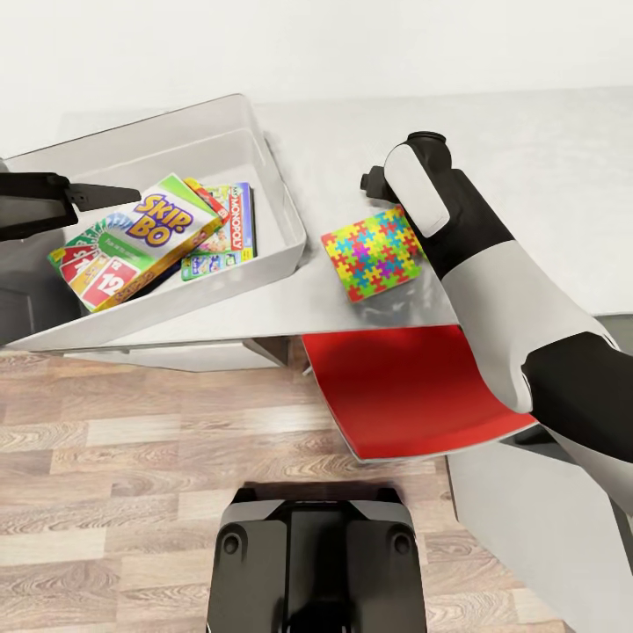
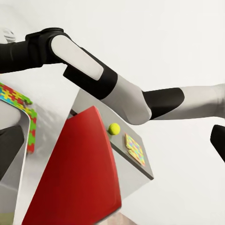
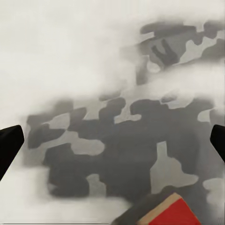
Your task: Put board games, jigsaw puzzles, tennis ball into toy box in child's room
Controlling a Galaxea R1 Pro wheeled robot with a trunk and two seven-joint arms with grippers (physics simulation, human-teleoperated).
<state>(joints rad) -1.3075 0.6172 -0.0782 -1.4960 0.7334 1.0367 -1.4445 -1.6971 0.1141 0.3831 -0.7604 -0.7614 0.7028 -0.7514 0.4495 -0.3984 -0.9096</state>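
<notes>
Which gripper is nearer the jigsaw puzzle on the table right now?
Right. The right arm's wrist sits at the jigsaw puzzle's edge; the left gripper is inside the toy box.

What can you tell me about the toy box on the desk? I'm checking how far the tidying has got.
The toy box is a see-through greyish plastic bin with sloping sides and a rolled rim. It looks tilted, its near side hanging past the front edge of the table. Inside lie three board games: the big Skip-Bo box on top, a Monopoly box and a green-edged box under it. The left tool reaches over its left rim; contact is unclear.
</notes>
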